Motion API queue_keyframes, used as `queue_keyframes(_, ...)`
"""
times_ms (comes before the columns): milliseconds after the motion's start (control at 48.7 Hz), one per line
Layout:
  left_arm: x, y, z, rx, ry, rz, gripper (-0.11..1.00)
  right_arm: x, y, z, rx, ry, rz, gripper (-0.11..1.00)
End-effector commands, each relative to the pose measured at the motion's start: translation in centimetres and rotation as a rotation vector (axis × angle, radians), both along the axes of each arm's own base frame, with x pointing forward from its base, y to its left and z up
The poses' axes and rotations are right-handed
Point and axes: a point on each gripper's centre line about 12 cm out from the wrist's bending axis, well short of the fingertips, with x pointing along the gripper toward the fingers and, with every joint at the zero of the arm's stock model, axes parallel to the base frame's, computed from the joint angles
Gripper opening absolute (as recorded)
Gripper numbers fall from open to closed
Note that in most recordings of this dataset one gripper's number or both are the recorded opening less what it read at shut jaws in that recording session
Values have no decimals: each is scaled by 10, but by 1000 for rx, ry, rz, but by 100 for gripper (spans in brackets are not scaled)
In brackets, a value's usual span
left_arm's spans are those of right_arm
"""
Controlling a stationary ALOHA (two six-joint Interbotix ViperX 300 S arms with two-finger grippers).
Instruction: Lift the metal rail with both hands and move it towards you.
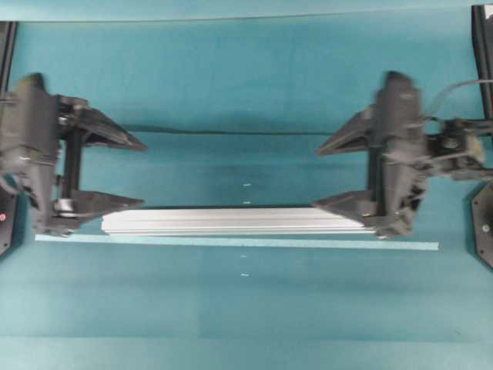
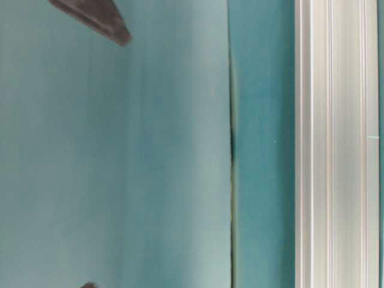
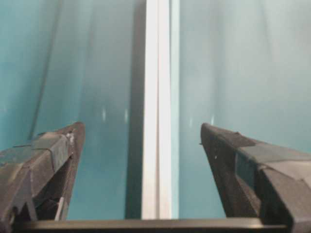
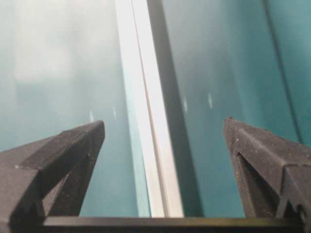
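Note:
The metal rail (image 1: pixel 231 220) is a long grooved silver bar lying flat across the middle of the teal table. My left gripper (image 1: pixel 144 174) hovers at the rail's left end, open, with its nearer finger (image 1: pixel 108 203) over the bar. My right gripper (image 1: pixel 316 178) stands open at the right end in the same way. In the left wrist view the rail (image 3: pixel 156 73) runs away between the spread fingers of the left gripper (image 3: pixel 141 127), untouched. The right wrist view shows the rail (image 4: pixel 148 87) between the wide fingers of the right gripper (image 4: pixel 164 122). The table-level view has the rail (image 2: pixel 336 150) and one dark fingertip (image 2: pixel 102 21).
A thin pale tape strip (image 1: pixel 231 243) lies along the near side of the rail, longer than it, seen also as the strip (image 3: pixel 175 145) and the strip (image 4: pixel 140 182) in the wrist views. A dark seam (image 1: pixel 231 132) crosses the table cover behind the grippers. Arm bases (image 1: pixel 481 223) stand at the table's sides.

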Motion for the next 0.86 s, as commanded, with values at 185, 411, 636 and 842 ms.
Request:
queue_keyframes(185, -22, -1, 24, 0, -118, 0, 94, -33, 2, 22, -5, -145, -3, 99)
queue_keyframes(411, -37, -2, 35, -6, -178, 2, 93, -58, 2, 33, -6, -222, -7, 99)
queue_keyframes(636, -49, -2, 41, -10, -220, 4, 93, -75, 3, 24, 5, -232, -13, 99)
queue_keyframes(842, -56, -4, 42, -11, -241, -4, 93, -80, 2, 16, 80, -231, -55, 99)
